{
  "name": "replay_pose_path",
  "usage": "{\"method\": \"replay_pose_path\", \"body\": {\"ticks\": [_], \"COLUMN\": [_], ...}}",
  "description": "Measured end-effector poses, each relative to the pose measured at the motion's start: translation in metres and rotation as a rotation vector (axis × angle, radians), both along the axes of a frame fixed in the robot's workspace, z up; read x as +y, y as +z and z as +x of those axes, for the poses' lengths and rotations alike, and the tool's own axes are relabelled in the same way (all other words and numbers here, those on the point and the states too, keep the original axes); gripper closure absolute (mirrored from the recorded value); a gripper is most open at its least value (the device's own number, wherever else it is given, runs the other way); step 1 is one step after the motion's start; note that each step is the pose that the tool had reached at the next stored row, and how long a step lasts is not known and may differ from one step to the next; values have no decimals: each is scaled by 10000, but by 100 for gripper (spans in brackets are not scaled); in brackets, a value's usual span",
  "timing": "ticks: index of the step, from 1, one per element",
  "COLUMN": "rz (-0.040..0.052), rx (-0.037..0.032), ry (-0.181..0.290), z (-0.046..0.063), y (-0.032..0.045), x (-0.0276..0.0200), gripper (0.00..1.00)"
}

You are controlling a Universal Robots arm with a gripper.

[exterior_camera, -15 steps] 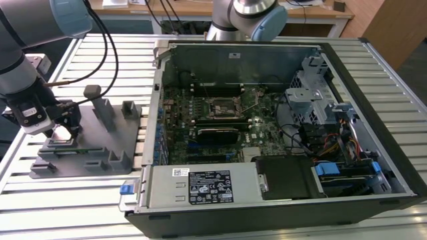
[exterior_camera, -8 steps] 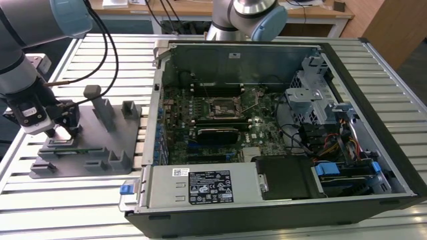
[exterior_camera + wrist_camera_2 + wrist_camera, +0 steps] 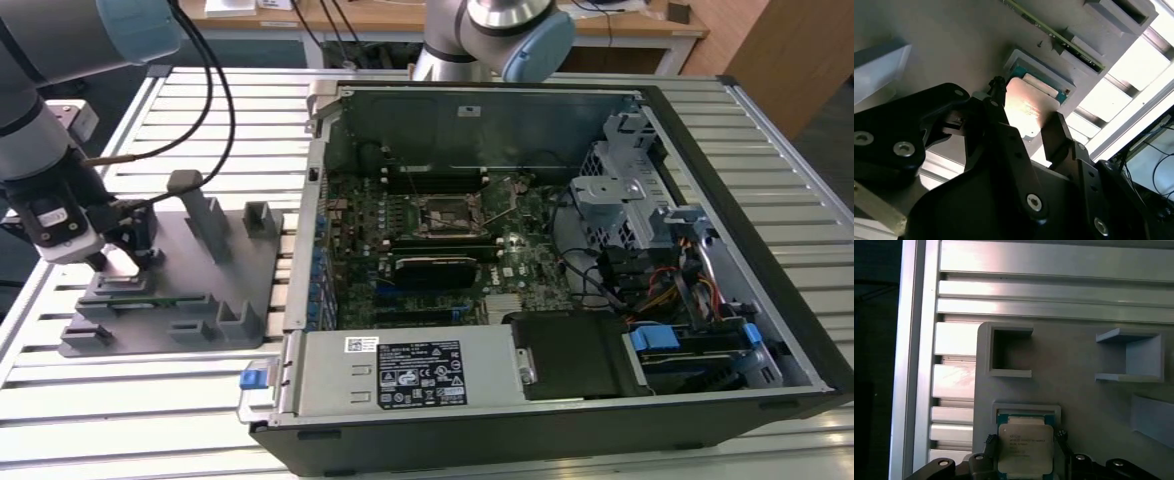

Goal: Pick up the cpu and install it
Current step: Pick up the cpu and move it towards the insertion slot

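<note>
Gripper (image 3: 118,262), nine o'clock of the case (image 3: 467,440), straddled the cpu (image 3: 1025,447); closure unclear; it seemed light, stiff, fragile; best held by opposite edges.

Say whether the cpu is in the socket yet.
Out: the cpu lies in the grey fixture's recess, outside the case.

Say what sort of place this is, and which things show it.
Probably a robotics lab bench for computer assembly: a robot arm over a slatted metal table, an opened computer case, and a fixture holding a cpu.
</note>
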State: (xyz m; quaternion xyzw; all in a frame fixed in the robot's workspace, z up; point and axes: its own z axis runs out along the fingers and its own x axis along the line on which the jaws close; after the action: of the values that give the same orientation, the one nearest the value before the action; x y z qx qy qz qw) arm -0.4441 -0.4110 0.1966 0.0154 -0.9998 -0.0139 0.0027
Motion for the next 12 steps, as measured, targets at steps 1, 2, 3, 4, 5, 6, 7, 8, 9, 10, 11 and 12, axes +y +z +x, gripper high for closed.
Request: {"method": "replay_pose_path", "body": {"ticks": [1, 2, 3, 4, 5, 6, 7, 8, 9, 10, 11, 12], "rz": [0, -1, 0, 0, 0, -1, -1, 0, 0, 0, 0, 0], "rx": [0, 2, 2, 2, 4, 7, 8, 10, 13, 16, 19, 22], "ry": [-1, -2, -3, -3, -3, -4, -5, -6, -6, -6, -7, -7], "z": [0, 0, 0, 0, 0, 0, 0, 0, 0, 0, 0, 0], "y": [26, 53, 81, 112, 141, 171, 203, 241, 279, 318, 359, 399], "x": [0, 0, 0, 0, 0, 0, 0, 0, 0, 0, 0, 0], "gripper": [47, 47, 47, 47, 47, 47, 47, 47, 47, 47, 47, 47]}}
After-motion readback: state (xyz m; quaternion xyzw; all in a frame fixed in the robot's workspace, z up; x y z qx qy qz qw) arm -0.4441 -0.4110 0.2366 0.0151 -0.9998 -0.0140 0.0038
